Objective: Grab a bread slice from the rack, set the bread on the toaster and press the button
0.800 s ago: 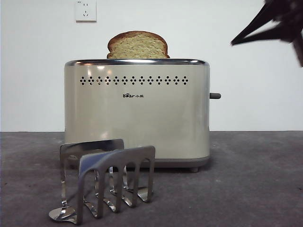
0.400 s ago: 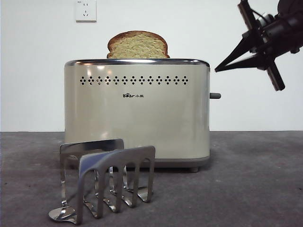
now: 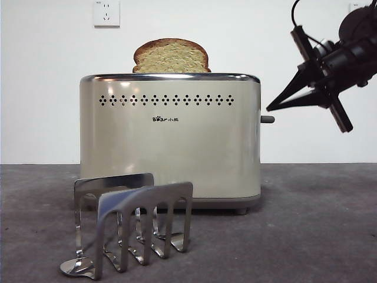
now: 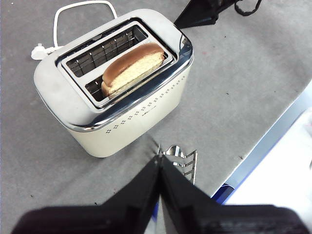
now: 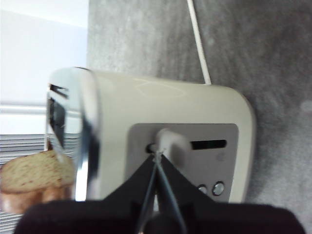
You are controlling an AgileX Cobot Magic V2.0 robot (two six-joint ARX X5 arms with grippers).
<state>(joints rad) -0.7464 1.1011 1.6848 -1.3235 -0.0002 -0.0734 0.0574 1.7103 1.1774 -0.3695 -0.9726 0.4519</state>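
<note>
The slice of bread (image 3: 171,57) stands upright in a slot of the cream toaster (image 3: 171,141), its domed top above the chrome rim. From above, in the left wrist view, the bread (image 4: 131,68) sits in the slot nearer the logo side. The steel rack (image 3: 132,227) stands empty in front of the toaster. My right gripper (image 3: 270,108) is shut and hangs just above the grey lever (image 3: 268,119) at the toaster's right end. In the right wrist view its tips (image 5: 156,156) meet at the lever (image 5: 168,140). My left gripper (image 4: 159,158) is shut and empty, high above the rack (image 4: 181,158).
Two small round buttons (image 5: 210,188) sit on the toaster's grey end panel (image 5: 214,161) below the lever slot. The toaster's white cord (image 4: 73,12) loops behind it. A wall socket (image 3: 106,13) is on the back wall. The table's front edge (image 4: 273,136) runs beside the rack.
My right gripper has come down and to the left, from the top right corner to just above the toaster's lever. Bread, toaster and rack have not moved.
</note>
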